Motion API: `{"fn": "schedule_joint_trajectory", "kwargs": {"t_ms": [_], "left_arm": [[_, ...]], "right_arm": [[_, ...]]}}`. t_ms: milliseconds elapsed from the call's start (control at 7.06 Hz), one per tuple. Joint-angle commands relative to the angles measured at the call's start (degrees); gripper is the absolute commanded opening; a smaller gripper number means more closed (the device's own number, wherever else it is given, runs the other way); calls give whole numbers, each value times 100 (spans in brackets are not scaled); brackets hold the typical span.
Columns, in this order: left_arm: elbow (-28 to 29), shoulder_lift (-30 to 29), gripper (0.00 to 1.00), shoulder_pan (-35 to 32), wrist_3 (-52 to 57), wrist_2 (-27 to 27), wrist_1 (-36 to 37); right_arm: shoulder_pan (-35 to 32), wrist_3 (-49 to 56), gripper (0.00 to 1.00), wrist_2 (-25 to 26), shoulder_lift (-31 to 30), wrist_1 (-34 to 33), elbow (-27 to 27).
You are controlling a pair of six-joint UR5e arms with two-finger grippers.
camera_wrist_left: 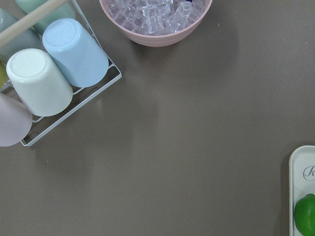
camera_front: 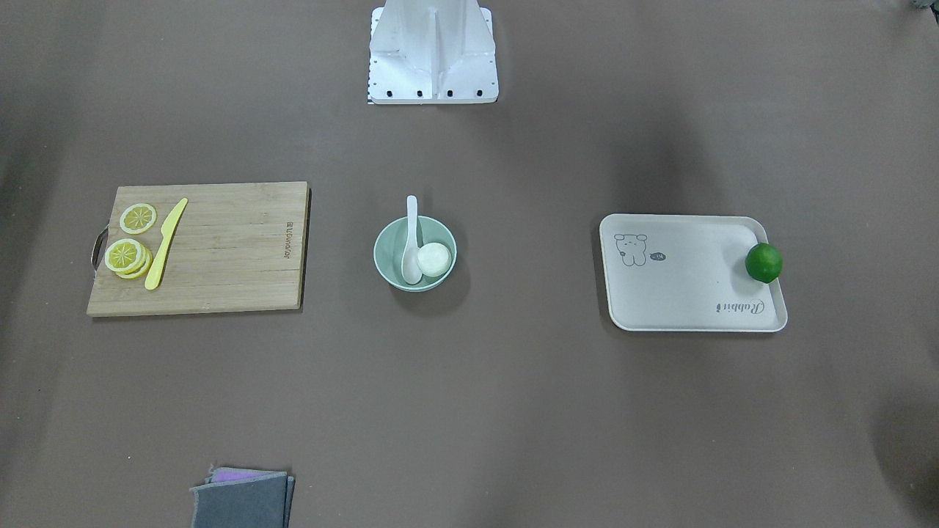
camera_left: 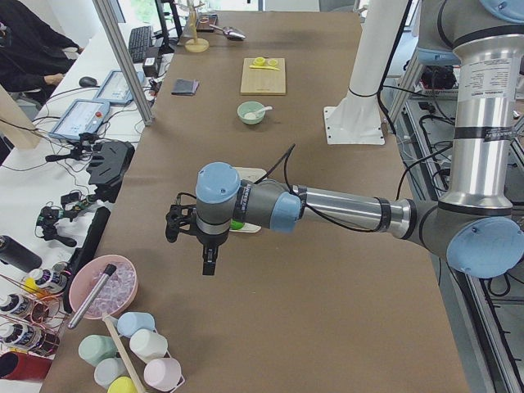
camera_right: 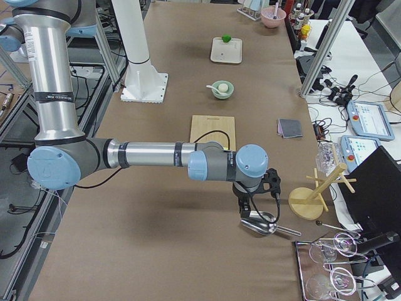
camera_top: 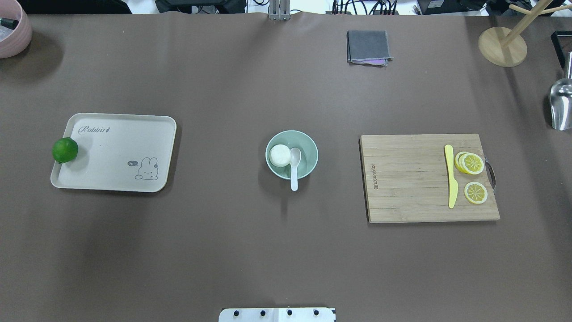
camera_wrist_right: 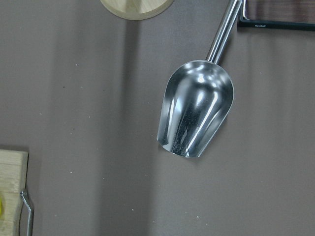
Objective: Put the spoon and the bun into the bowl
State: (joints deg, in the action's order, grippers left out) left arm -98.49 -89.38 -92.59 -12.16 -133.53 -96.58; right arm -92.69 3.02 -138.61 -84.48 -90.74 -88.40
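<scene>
Now the spoon (camera_top: pixel 294 167) lies in the bowl (camera_top: pixel 309 154) at mid-tabletop (camera_top: pixel 223 232), scoop beside the bun (camera_top: pixel 279 155) (the bun sits on the robot's left side). Its long axis runs straight toward the robot, handle over the near rim. Whether the left gripper (camera_left: pixel 209 260) or the right gripper (camera_right: pixel 245 208) is spread, I cannot tell.

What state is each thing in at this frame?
spoon, scoop in the bowl, handle over its rim
bun, in the bowl beside the spoon
bowl, upright, holding both
lime, on the tray's edge
knife, flat on the cutting board
left gripper, open or shut unclear
right gripper, open or shut unclear
</scene>
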Motion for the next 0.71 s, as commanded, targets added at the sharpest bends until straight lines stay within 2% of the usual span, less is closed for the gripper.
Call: {"fn": "schedule_joint_trajectory", "kwargs": {"t_ms": [0,283,425,567], "left_arm": [[14,34,99,4,-339,-24,-36],[15,148,99,-5,-305,-59,-54],[58,184,99,-5,-305,-321,-80],[58,184,99,-5,-305,-341,-80]], "right_arm": [[85,-469,100,-8,-15,-129,-256],[120,-486,100,-35,-42,-120,-248],[120,-486,100,-44,-59,-120,-248],[120,-495,100,-35,-60,-120,-248]]}}
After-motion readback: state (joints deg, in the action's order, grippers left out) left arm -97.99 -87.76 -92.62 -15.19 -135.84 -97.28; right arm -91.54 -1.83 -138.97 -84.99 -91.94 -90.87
